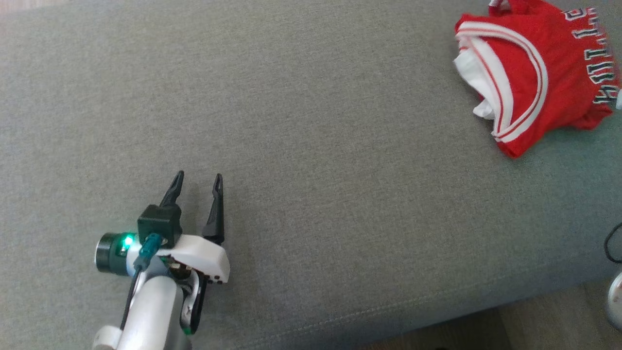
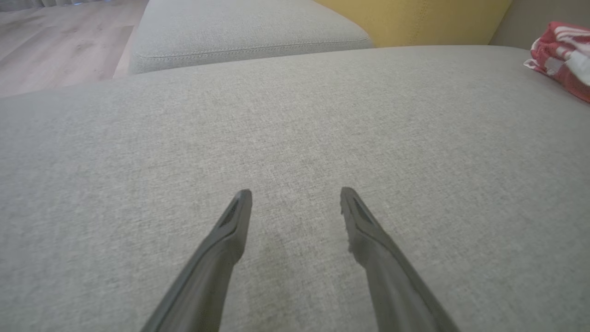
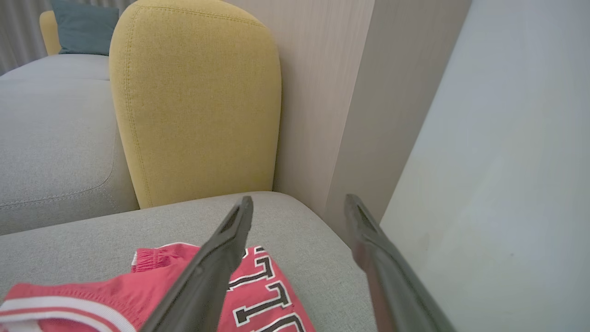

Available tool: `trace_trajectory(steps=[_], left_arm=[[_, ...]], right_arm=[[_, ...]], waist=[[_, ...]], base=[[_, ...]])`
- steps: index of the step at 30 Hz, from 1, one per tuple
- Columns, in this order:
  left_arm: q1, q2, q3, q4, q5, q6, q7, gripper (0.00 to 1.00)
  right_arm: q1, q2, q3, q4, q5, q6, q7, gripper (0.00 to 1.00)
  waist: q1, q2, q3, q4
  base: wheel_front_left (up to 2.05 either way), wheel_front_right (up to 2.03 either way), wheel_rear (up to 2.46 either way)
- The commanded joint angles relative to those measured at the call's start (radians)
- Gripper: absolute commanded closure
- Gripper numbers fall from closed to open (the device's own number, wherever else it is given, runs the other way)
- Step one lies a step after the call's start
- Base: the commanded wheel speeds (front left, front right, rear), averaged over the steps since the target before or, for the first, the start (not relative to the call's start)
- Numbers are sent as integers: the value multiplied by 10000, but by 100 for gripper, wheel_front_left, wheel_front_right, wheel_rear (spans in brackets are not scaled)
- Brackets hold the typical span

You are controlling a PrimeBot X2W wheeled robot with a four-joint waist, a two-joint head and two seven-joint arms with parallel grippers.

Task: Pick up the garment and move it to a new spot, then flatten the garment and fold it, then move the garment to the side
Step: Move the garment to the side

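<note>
One garment. Two sets of jaws, two dark fingers each. Two grey sofa seats in the left wrist view, one yellow back cushion, one teal pillow in the right wrist view.

Garment: red mesh jersey, bundled into a compact, slightly rumpled fold. Broad white bands with a thin red stripe curve across the top face. White lining pokes out at its left edge. Black block letters with white outline run along its right side, partly cut off by the head view's edge. It lies flat on the seat at the far right of the head view, well apart from the left jaws. In the left wrist view it shows as a red and white lump at the far right. In the right wrist view it sits at the near bottom, in front of the yellow cushion, near the seat's right end by a pale wall panel.

Left jaws: near left in the head view, fingers pointing far, spread wide, holding nothing. Only bare seat fabric lies between them. Cannot tell if the tips touch the seat.

Right jaws: fingers wide apart, gripping nothing. The left one crosses in front of the jersey's lettering. Contact with the cloth unclear.

Wood floor lies beyond the sofa on the left.
</note>
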Motion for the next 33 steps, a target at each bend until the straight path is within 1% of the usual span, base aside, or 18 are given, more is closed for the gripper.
trace_trajectory(steps=[1,4,7,11,16,22,24,28,33], left_arm=[[-182,84,404,-257,-84,75,-78,0],[-112,83,528,-277,-114,114,-78,0],[-65,83,640,-322,-136,155,-78,0],[2,83,707,-420,-173,267,-78,0],[157,82,768,-474,-268,489,-78,0],[434,82,802,-551,-325,728,-78,0],[540,82,823,-548,-332,772,-78,0],[815,82,930,-543,-420,882,-78,0],[1119,82,1105,-544,-594,875,-78,0]], right_arm=[[-353,-138,-48,-358,-206,-9,-75,0],[-320,100,-102,-463,-374,-9,-98,0],[-294,509,297,-672,-325,-9,-116,0],[172,1199,1140,-1253,437,-9,-120,0],[1345,1658,2601,-2018,1573,-9,-122,0],[2975,1830,4234,-2731,3121,-9,-123,0],[3478,1835,4722,-2885,3791,-9,-123,0],[4377,1838,5402,-3139,4597,-9,-123,0],[5121,1840,5990,-3227,5120,-9,-123,0]], waist=[[-1,0,-27,70],[-1,0,-81,136],[-1,0,-173,245],[-1,0,-391,513],[-1,0,-759,930],[-1,0,-1227,1462],[-1,0,-1395,1624],[-1,0,-1764,1835],[-1,0,-2102,1922]], base=[[0,0,0],[0,0,0],[0,0,0],[0,0,0],[0,0,0],[0,0,0],[0,0,0],[0,0,0],[0,0,0]])
